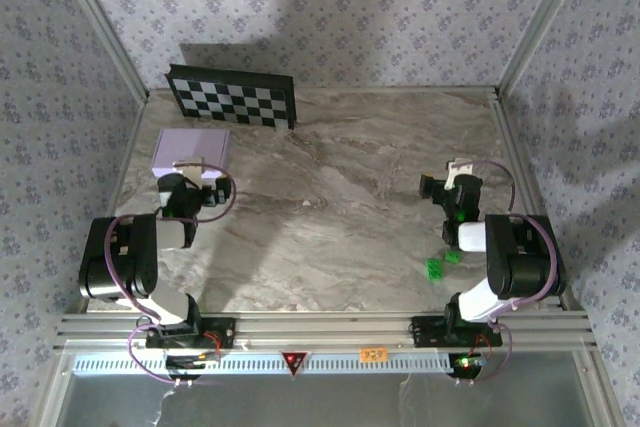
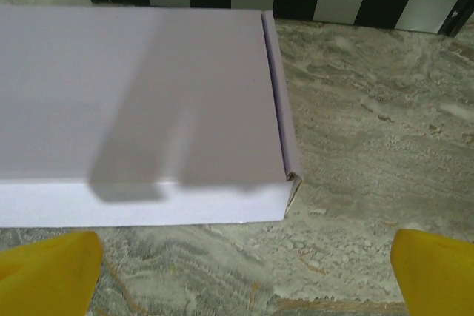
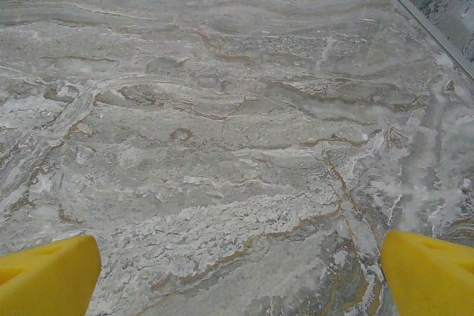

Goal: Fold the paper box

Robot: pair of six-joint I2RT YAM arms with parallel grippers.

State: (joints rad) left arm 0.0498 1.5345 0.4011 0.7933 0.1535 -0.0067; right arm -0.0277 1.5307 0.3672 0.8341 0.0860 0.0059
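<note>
Surface [image 1: 340, 207]: marbled, with the middle and right of the frame wide open.
Paper box [image 1: 190, 151]: closed and flat, at upper left near the surface's left edge, just below the checkerboard panel [image 1: 232, 97].
Left fingers [image 2: 44, 275]: spread, just short of the box's near edge.
Right fingers [image 3: 429, 271]: spread over bare surface.

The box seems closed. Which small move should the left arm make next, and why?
Probably pull the left gripper back a little and leave it open. The paper box lies flat with its lid down, and the fingers are wide apart and touch nothing. Only a slight gap shows at its near right corner.
</note>
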